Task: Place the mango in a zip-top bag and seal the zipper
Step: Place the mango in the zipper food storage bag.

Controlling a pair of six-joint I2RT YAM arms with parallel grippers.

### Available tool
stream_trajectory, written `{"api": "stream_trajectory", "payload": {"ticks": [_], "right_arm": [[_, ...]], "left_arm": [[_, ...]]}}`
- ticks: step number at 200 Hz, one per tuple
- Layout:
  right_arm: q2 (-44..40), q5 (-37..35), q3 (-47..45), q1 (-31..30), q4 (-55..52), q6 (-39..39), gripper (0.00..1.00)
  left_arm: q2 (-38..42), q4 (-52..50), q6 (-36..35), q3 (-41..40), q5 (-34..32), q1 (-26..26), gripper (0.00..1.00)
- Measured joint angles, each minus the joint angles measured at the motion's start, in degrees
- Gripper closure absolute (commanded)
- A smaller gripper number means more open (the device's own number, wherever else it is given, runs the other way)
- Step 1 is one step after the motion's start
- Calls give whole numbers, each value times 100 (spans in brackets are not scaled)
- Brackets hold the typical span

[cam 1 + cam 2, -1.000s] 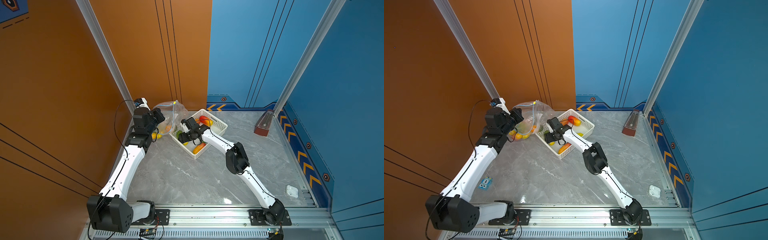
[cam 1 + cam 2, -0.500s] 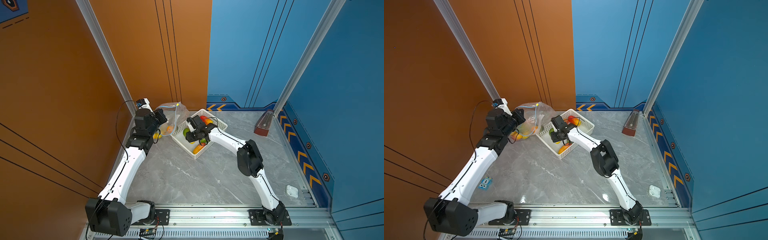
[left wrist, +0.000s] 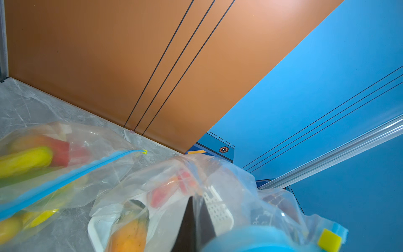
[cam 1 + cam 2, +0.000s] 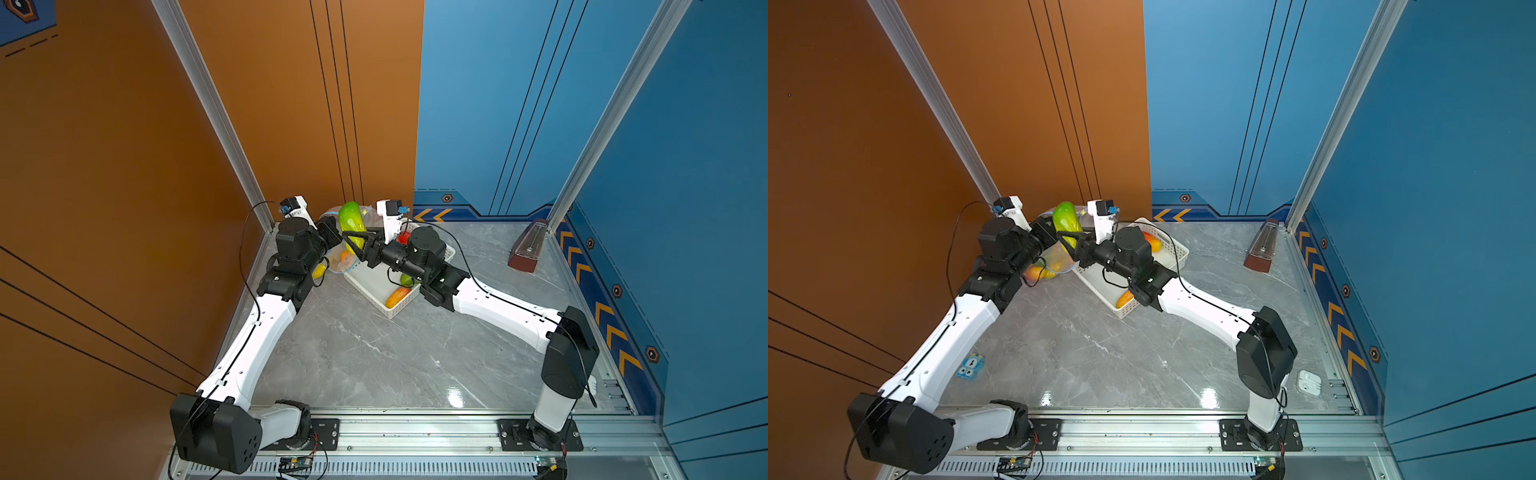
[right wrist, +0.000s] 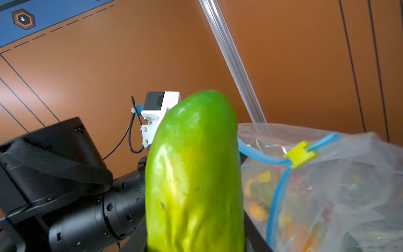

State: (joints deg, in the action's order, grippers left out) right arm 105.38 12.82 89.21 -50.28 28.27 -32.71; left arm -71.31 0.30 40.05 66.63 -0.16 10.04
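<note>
Back left on the marble worktop (image 4: pixel 374 353), our right gripper (image 4: pixel 354 244) clasps the mango (image 4: pixel 351 216), left gripper (image 4: pixel 332 233) pinches the bag (image 5: pixel 349 174); we should lower it squarely inside.

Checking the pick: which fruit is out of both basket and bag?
The green mango, held up in the right gripper beside the bag; the rest lie in the basket or bag.

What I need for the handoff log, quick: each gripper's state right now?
Left gripper: shut on the zip-top bag at its rim.
Right gripper: shut on the mango.
</note>
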Motion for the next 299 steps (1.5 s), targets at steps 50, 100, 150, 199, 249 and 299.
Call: {"api": "stream_trajectory", "payload": {"ticks": [50, 100, 150, 199, 249, 299], "right_arm": [[586, -116, 326, 68, -144, -304, 76], [640, -807, 896, -85, -1611, 483, 42], [1040, -1134, 2116, -70, -3178, 1025, 9], [791, -1108, 2048, -13, -3676, 1268, 14], [-645, -1093, 1259, 164, -3818, 1368, 14], [-1274, -1154, 708, 984, -3884, 1318, 12]], "left_arm": [[-4, 149, 341, -208, 2, 26, 100], [22, 321, 599, -247, 42, -13, 100], [24, 479, 817, -273, 129, -66, 100], [24, 485, 911, -278, 216, -136, 100], [170, 479, 933, -278, 234, -179, 100], [435, 525, 621, -269, 68, -146, 100]]}}
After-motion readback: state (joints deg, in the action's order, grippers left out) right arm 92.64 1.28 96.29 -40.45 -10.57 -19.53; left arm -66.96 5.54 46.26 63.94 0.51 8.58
